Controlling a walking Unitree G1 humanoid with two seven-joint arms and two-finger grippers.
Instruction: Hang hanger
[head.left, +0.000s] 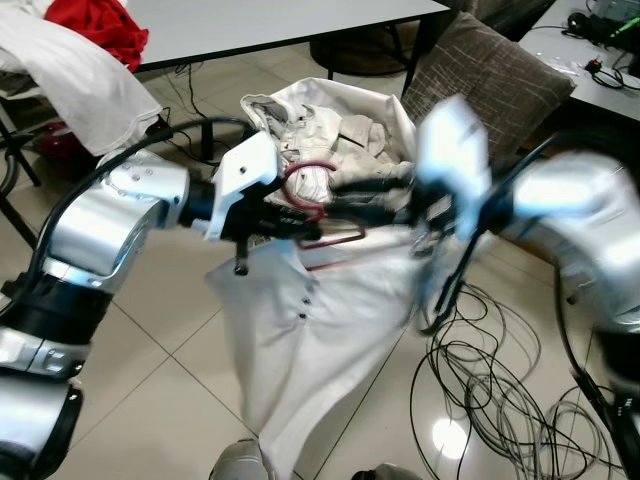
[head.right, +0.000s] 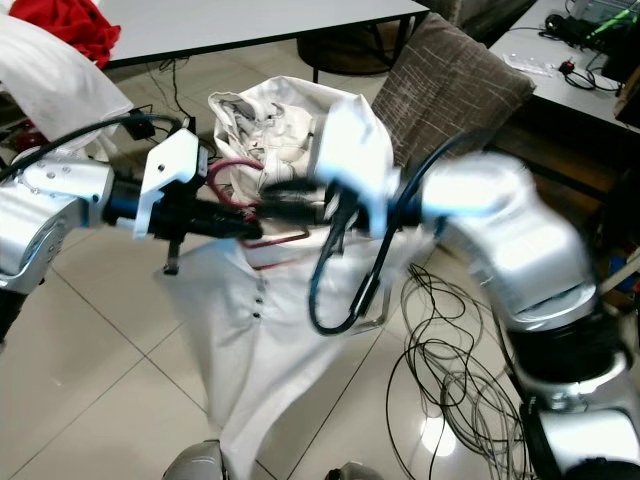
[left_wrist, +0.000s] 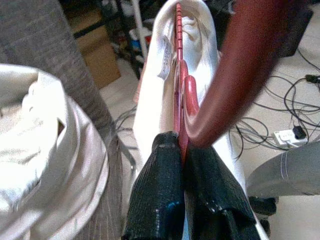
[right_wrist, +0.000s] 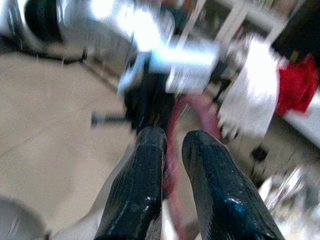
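The left end effector (left_wrist: 181, 150) is clamped on the red hanger (left_wrist: 181, 75) carrying a white shirt (head.left: 300, 340); the right end effector (right_wrist: 172, 142) hovers parted just beside it.

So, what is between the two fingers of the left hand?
The red hanger, carrying the white shirt, is pinched between the left hand's fingers; the left wrist view shows it.
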